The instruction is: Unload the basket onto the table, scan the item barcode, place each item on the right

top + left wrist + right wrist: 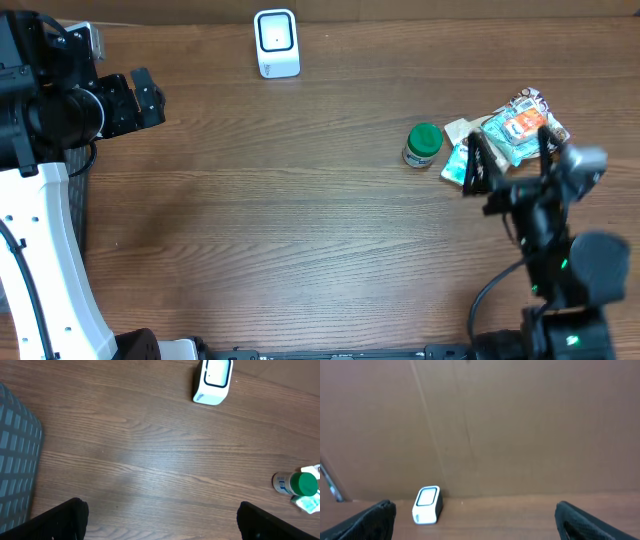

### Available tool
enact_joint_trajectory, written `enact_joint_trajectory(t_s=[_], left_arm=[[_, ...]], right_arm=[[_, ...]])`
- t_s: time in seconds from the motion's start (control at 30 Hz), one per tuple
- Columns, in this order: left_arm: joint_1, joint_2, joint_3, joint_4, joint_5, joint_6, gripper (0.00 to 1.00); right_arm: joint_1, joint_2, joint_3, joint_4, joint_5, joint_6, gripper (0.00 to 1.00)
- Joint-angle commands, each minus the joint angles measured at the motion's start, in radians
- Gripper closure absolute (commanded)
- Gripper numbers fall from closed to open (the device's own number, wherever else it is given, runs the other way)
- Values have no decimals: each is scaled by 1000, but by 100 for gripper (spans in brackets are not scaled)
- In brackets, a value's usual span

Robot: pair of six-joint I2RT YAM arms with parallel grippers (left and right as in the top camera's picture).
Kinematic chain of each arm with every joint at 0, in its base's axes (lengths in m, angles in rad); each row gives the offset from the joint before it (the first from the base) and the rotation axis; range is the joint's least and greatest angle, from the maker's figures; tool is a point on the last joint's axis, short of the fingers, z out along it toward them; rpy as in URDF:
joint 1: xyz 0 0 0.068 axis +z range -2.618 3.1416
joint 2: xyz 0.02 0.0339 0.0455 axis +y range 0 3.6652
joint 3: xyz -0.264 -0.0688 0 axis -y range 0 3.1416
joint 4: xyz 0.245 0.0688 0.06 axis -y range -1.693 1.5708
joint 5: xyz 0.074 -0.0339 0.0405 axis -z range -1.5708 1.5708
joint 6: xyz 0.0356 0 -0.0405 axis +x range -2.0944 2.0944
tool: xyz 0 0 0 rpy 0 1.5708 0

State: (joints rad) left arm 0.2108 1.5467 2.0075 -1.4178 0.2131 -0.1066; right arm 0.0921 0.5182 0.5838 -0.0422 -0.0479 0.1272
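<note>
The items lie at the table's right: a green-capped bottle (423,145) (295,484) standing upright, and next to it a pile of colourful packets (515,125). No barcode is readable on any of them. A white barcode scanner (277,43) (213,381) (427,505) stands at the back centre. My right gripper (508,145) (480,520) hovers open over the packets, faces the back wall and holds nothing. At the far left my left gripper (150,97) (161,525) is open and empty above bare wood, well apart from every item.
A grey mesh surface (17,455) lies at the table's left edge, under the left arm. A brown cardboard wall (495,425) closes off the back behind the scanner. Bare wooden tabletop (280,210) stretches between the two arms.
</note>
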Motion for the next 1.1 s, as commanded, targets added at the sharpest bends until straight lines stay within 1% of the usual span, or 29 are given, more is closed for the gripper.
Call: enact_joint_trajectory(t_s=[0.0,0.2,0.3,0.4,0.57,0.77,0.83,1.07], left_arm=[[3,-14,5,3,13,-21,1],[3,-14,5,3,13,-21,1],[3,-14,5,3,13,-21,0],[3,-14,5,3,13,-21,0],[3,-14,5,3,13,-21,1],[3,-14,5,3,13,-21,0],[3,-14,5,3,13,-21,0],[3,-14,5,3,13,-21,1]], right_arm=[[-4,-101,-156,61,-7,5,0],[-3,-267,-422,234,-22,8,0],[-2,-328,-517,296,-30,8,0],[-2,-383,-579,314,-35,8,0],[-2,-447,-576,206,-39,3,0],[-2,-514,-576,8,-48,6,0],[-2,-516,-576,-35,-52,8,0],[-2,-516,-576,-32,-58,7,0]])
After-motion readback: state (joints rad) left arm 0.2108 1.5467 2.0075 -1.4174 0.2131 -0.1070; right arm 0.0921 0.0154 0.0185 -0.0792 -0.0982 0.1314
